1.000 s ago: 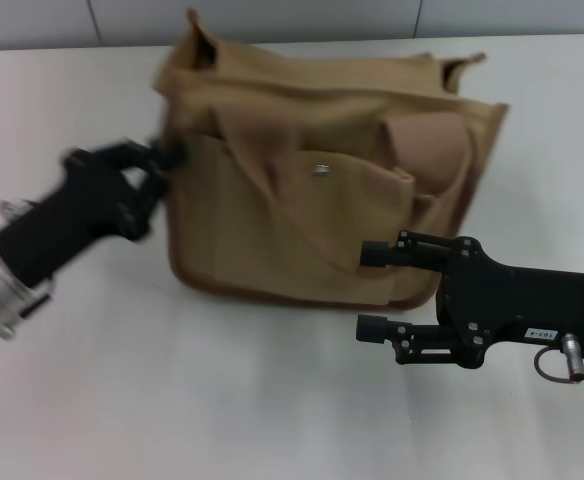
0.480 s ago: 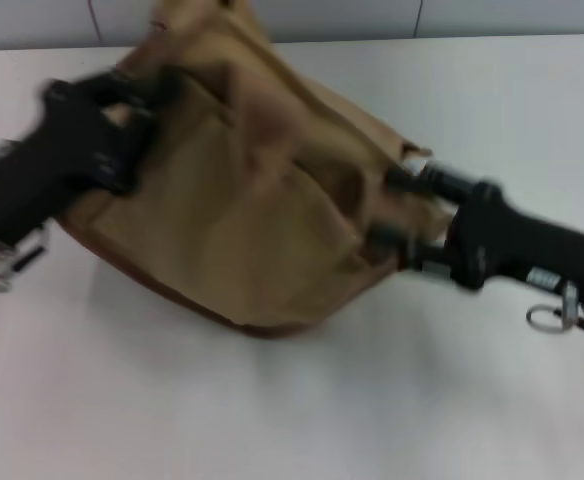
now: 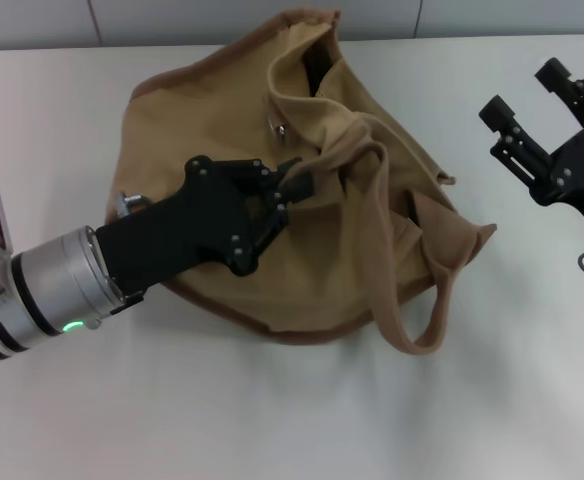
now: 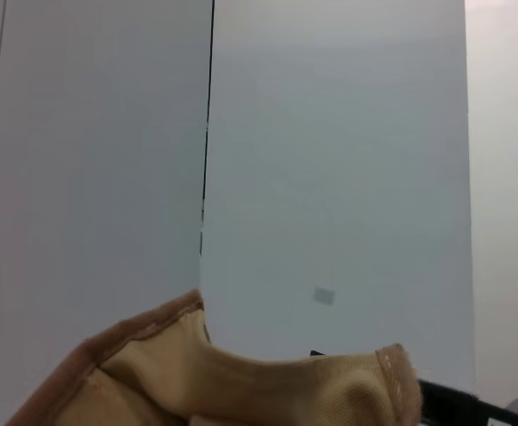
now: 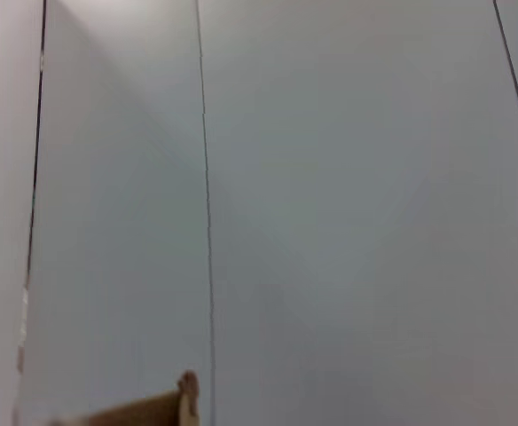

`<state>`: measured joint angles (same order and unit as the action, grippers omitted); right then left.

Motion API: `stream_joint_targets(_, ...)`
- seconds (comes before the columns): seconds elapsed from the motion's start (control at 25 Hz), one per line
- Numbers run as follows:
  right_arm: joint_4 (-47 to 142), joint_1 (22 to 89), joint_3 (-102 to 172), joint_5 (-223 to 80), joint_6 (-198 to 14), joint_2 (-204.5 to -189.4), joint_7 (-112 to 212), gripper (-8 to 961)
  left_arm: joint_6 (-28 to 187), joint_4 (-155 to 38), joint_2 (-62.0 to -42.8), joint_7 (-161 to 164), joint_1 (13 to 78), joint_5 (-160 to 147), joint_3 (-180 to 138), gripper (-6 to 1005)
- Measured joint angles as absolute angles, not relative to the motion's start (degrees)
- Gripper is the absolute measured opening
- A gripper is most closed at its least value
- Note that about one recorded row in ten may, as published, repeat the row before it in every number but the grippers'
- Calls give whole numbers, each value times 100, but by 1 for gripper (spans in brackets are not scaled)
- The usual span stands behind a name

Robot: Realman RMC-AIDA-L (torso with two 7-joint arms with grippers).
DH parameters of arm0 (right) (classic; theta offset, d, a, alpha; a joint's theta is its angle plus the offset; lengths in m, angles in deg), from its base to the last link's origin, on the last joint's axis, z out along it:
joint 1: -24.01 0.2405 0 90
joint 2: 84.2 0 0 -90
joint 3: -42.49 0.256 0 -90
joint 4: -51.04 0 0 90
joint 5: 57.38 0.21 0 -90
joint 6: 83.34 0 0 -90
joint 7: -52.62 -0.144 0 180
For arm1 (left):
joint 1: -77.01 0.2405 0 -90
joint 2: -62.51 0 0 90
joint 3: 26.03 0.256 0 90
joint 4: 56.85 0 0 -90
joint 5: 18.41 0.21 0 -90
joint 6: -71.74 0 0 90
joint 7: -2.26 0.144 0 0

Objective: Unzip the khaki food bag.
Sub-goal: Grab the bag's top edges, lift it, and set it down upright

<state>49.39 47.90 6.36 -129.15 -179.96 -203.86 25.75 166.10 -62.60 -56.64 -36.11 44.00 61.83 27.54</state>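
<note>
The khaki food bag [image 3: 372, 260] lies slumped on its side in the middle of the white table, its brown-piped edge toward me. One tan strap handle [image 3: 427, 335] loops out toward the front right. The silver snap [image 3: 280, 128] shows near the far side, and a dark opening [image 3: 317, 62] gapes at the far end. My left gripper [image 3: 300, 180] lies across the bag, shut on its fabric by the strap's base. My right gripper [image 3: 525, 92] is open and empty at the far right, off the bag. The bag's piped edge shows in the left wrist view [image 4: 241, 382].
The white table [image 3: 272, 420] stretches around the bag. A grey panelled wall [image 3: 172, 20] runs along the far edge. A sliver of the bag shows in the right wrist view [image 5: 144, 410].
The bag has been swung round and tipped from upright onto its side. My left gripper moved right across it. My right gripper drew back from the bag's right end, far right.
</note>
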Motion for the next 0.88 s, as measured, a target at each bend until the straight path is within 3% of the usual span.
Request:
stream_joint_targets(0.48, 5128, 4563, 1260, -12890, -17936, -20391, 4012, 768, 16625, -6197, -5659, -3429, 4293, 6215, 2560, 82)
stream_joint_targets(0.6, 5188, 4568, 1265, -12889, -17959, -20391, 3963, 768, 16604, -7116, -5616, -3851, 4658, 6208, 1589, 82)
stream_joint_targets(0.88, 5269, 4647, 1270, -12884, -17959, -20391, 3871, 767, 16669, -8022, -5575, -4456, 4774, 6211, 1069, 82)
